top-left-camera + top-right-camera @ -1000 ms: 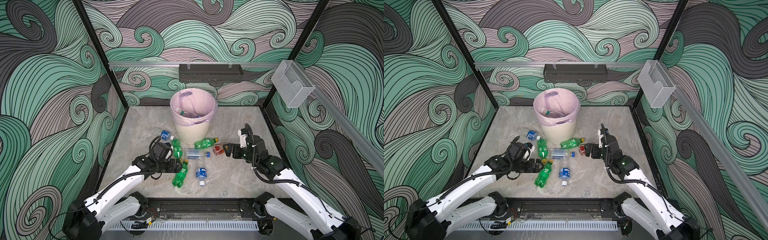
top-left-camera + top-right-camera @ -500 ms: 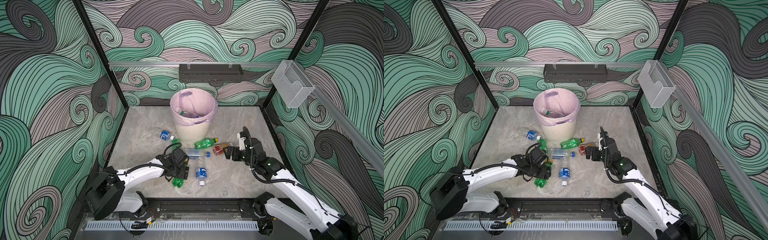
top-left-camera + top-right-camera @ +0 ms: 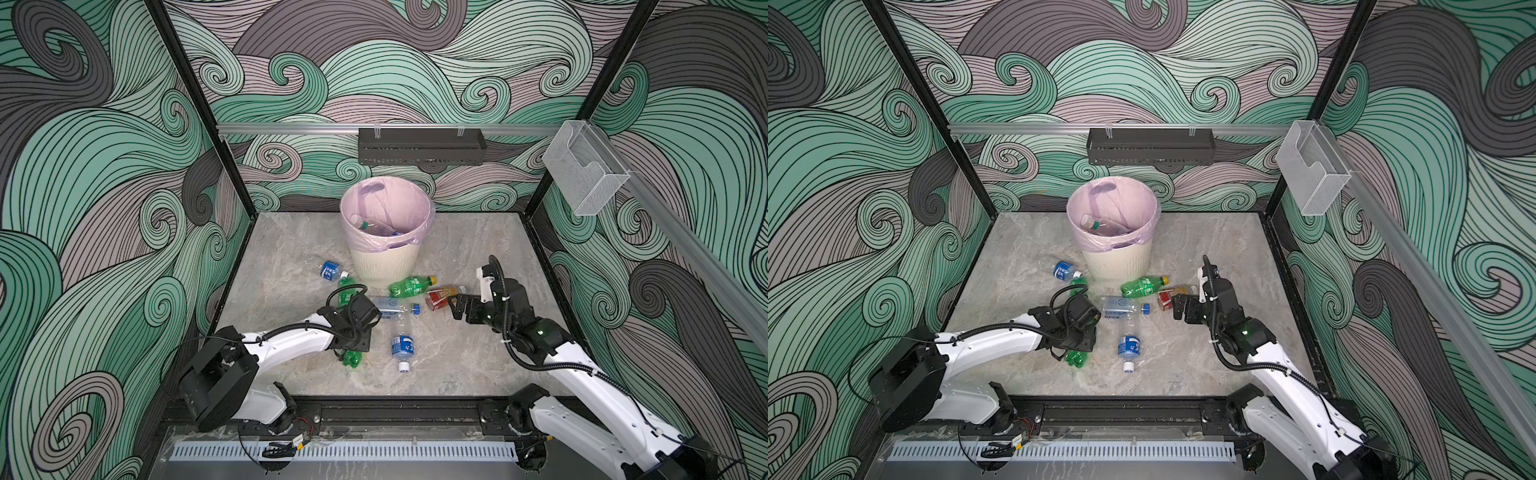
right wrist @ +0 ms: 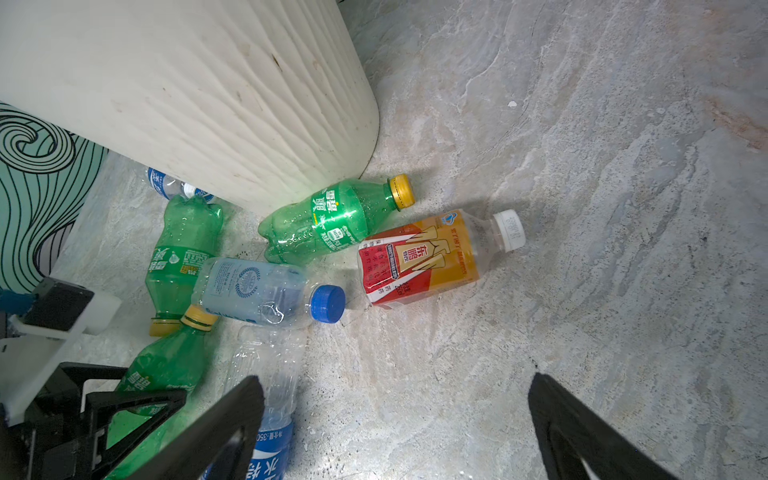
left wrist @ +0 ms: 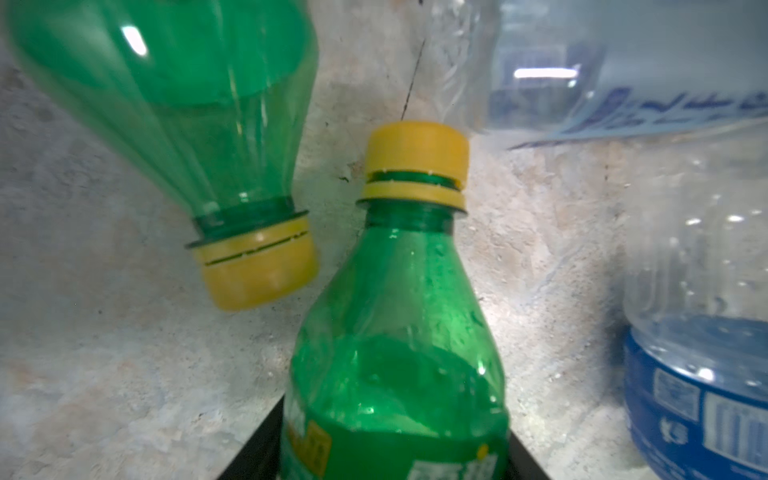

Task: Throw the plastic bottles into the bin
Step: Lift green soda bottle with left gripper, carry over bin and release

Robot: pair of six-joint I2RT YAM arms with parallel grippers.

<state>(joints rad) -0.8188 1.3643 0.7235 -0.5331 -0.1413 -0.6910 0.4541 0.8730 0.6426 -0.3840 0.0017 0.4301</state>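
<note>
The left gripper (image 3: 351, 347) is lowered to the tabletop (image 3: 478, 374), and a green bottle (image 5: 395, 353) with a yellow cap is pinched between its jaws at the labelled body, as seen in the left wrist view. A second green bottle (image 5: 199, 124) is laid just beside it, with the two caps close together. The right gripper (image 4: 395, 415) is held above the tabletop with its jaws spread wide and nothing between them. The red-labelled bottle (image 4: 419, 257) is seen lying near it. The bin (image 3: 386, 266) is stood at the back middle of the tabletop, with discarded bottles (image 3: 376, 227) visible inside. A third green bottle (image 3: 409, 286) is laid against its foot. A clear bottle (image 3: 388, 305) with a blue cap, a white-capped bottle (image 3: 402, 347) and a blue-labelled bottle (image 3: 329, 270) left of the bin are lying on the tabletop.
</note>
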